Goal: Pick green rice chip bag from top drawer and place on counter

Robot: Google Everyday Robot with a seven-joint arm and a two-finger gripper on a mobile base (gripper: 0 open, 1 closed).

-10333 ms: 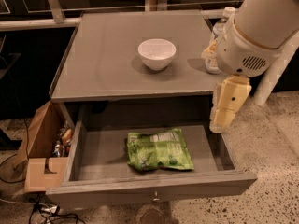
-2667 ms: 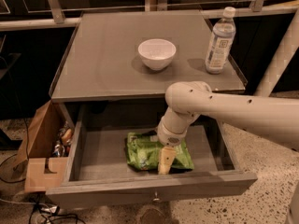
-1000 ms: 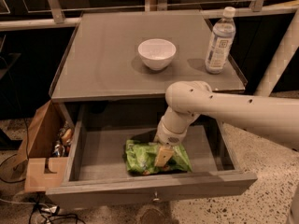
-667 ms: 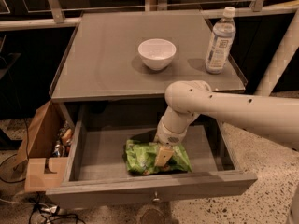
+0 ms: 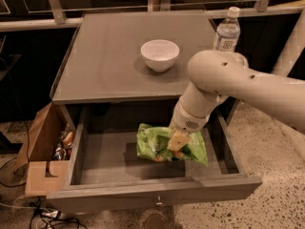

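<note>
Green rice chip bag (image 5: 151,144) hangs from gripper (image 5: 176,141) over top drawer (image 5: 119,192), below counter (image 5: 107,63).

Indoor robot test setup in an office or lab type building, not a home. Cues: speckled terrazzo floor (image 5: 267,142), dark glazed partition with metal posts (image 5: 55,4) behind, plain grey cabinet with matte worktop (image 5: 105,66) and pulled-out top drawer (image 5: 152,190). Props staged: white bowl (image 5: 160,55) and water bottle (image 5: 226,32) on worktop. Open cardboard box (image 5: 40,142) of odds and ends beside the cabinet, loose cables (image 5: 52,216) on the floor. Robot arm (image 5: 238,87) reaches in from the right; gripper (image 5: 177,141) is inside the drawer, closed on the green rice chip bag (image 5: 152,144).
</note>
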